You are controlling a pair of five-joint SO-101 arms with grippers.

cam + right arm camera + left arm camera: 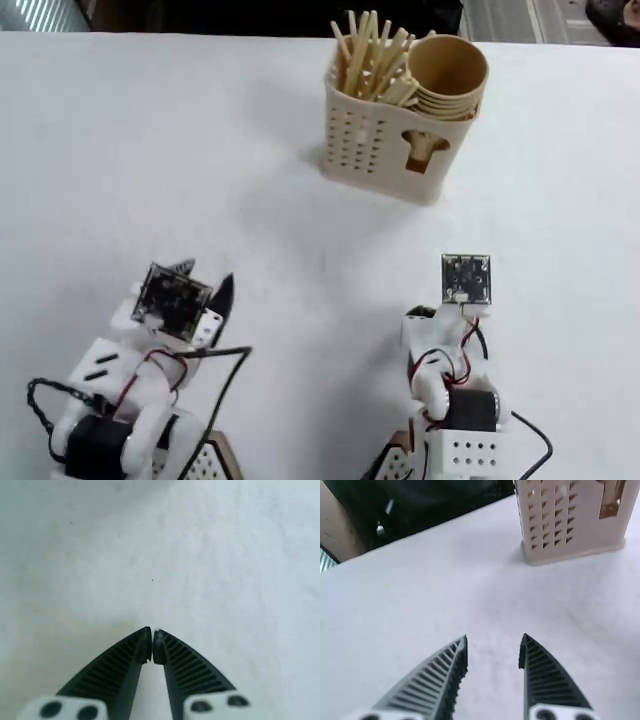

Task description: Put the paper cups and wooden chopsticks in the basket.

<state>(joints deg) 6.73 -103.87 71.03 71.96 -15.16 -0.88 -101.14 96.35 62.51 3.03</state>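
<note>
A cream perforated basket (372, 140) stands at the far middle of the white table; its wall (570, 520) also shows in the left wrist view. Several wooden chopsticks (368, 55) stand upright in its left half. A stack of tan paper cups (447, 72) sits in its right half. My left gripper (494, 652) is open above bare tabletop near the front left (205, 285), with nothing between its fingers. My right gripper (152, 645) is shut on nothing, low over the table at the front right, under its wrist camera (466, 278).
The table's far edge (200, 35) runs along the top of the high view, with dark room behind. Both arm bases (120, 420) sit at the front edge, trailing cables (225, 380). White tabletop lies between the arms and the basket.
</note>
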